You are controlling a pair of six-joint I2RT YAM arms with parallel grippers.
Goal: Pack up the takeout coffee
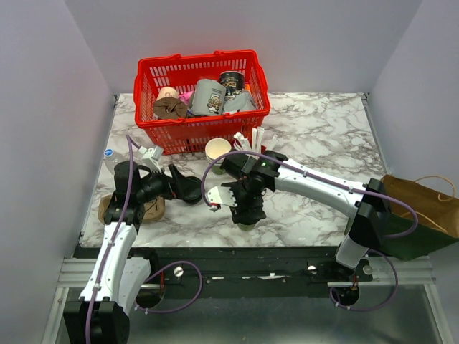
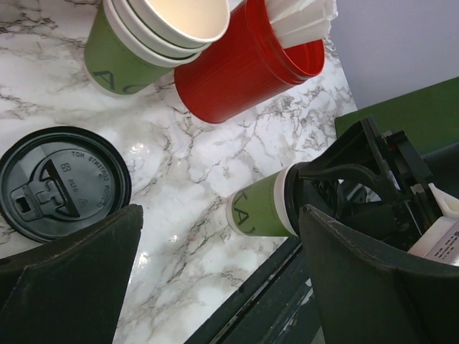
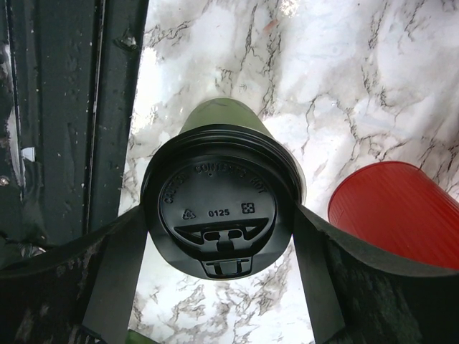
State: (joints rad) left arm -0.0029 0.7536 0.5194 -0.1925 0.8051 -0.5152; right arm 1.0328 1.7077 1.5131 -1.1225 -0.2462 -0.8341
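The takeout coffee (image 3: pixel 219 118) is an olive-green paper cup with a black lid (image 3: pixel 215 204). My right gripper (image 3: pixel 219 215) is shut on it, one finger on each side of the lid rim. In the top view, this gripper (image 1: pixel 247 208) holds the cup near the table's front edge. Whether the cup rests on the marble I cannot tell. The left wrist view shows the cup (image 2: pixel 262 208) tilted in the right gripper. My left gripper (image 2: pixel 215 240) is open and empty, left of the cup (image 1: pixel 188 190). A loose black lid (image 2: pixel 64 183) lies on the marble beside it.
A stack of lidless green cups (image 1: pixel 217 150) and a red cup of white sticks (image 1: pixel 254 142) stand behind the grippers. A red basket (image 1: pixel 147 118) of items is at the back. A brown paper bag (image 1: pixel 423 211) lies at the right edge. A brown cardboard piece (image 1: pixel 150 211) lies front left.
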